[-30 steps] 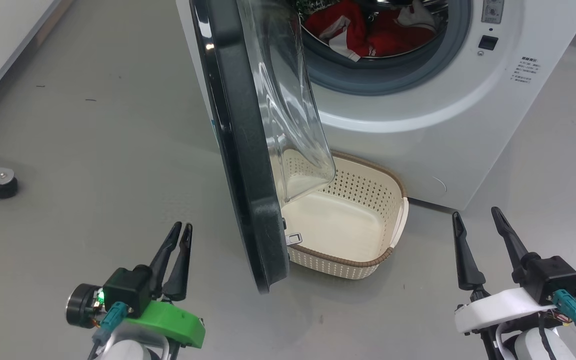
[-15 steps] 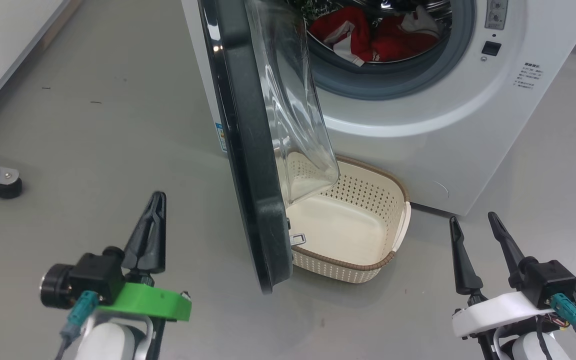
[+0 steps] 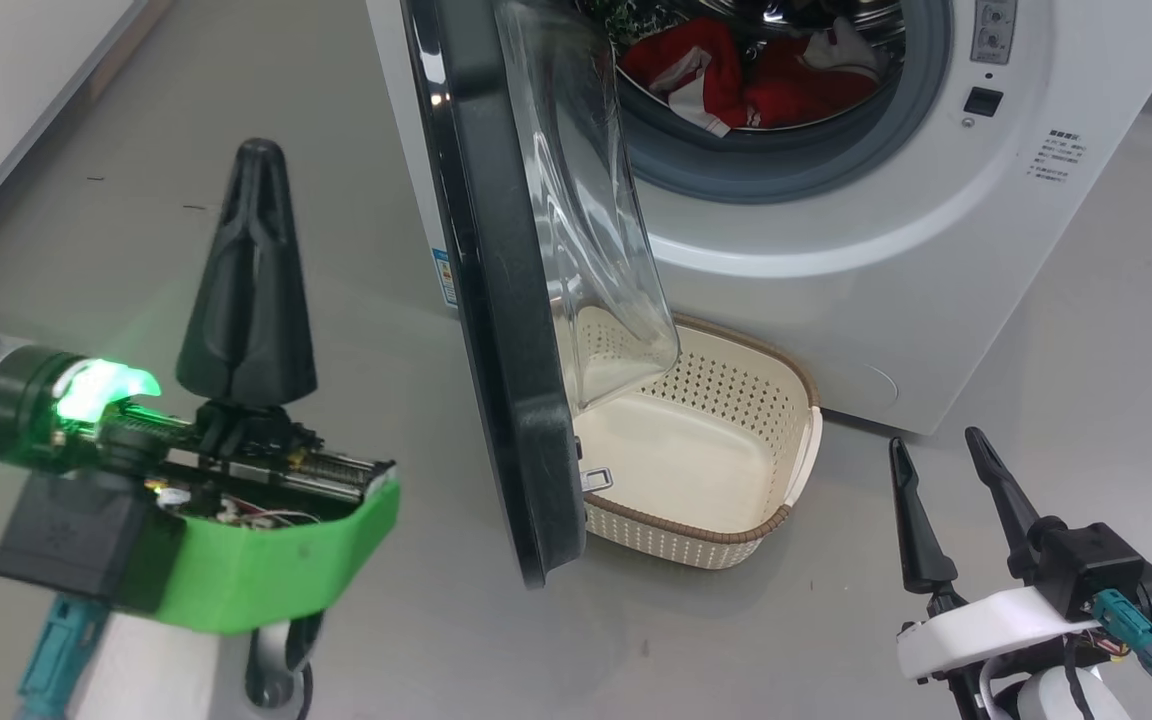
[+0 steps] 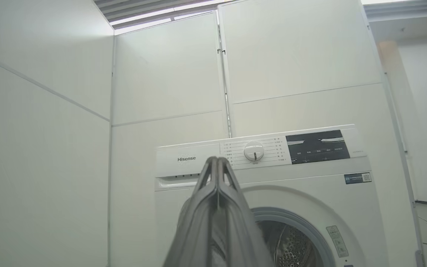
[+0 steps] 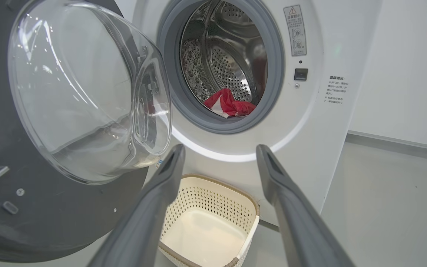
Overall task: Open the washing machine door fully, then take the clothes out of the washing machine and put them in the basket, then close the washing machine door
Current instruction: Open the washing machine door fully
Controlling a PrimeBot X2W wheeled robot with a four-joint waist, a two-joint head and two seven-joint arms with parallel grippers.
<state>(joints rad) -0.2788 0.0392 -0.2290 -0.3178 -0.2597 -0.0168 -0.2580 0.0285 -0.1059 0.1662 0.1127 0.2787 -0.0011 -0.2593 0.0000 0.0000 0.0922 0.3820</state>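
The washing machine door (image 3: 496, 300) stands swung out about edge-on to the head camera, roughly square to the front of the washing machine (image 3: 836, 260) rather than folded back, so I judge the first step only partly done: the opening is clear, but the door has more swing left. It hangs between the two grippers, ahead and to the right of the left gripper (image 3: 258, 150) and ahead and to the left of the right gripper (image 3: 936, 440); neither touches it. The clothes (image 3: 736, 75), red with white patches, lie at the bottom of the drum, far ahead of both grippers, so nothing has been taken out yet. The basket (image 3: 736, 535) sits empty on the floor against the foot of the machine, under the opening, just ahead and to the left of the right gripper, its near left corner tucked behind the door's lower edge and glass bowl (image 3: 586, 220). The left gripper is raised with its two fingers pressed together on nothing; in its wrist view they point toward the machine's upper front, near the control panel (image 4: 317, 146). The right gripper is low, fingers spread wide and empty, aimed toward the basket and the opening. Left to do, as I read it: finish the swing, move every garment to the basket, and close the door.
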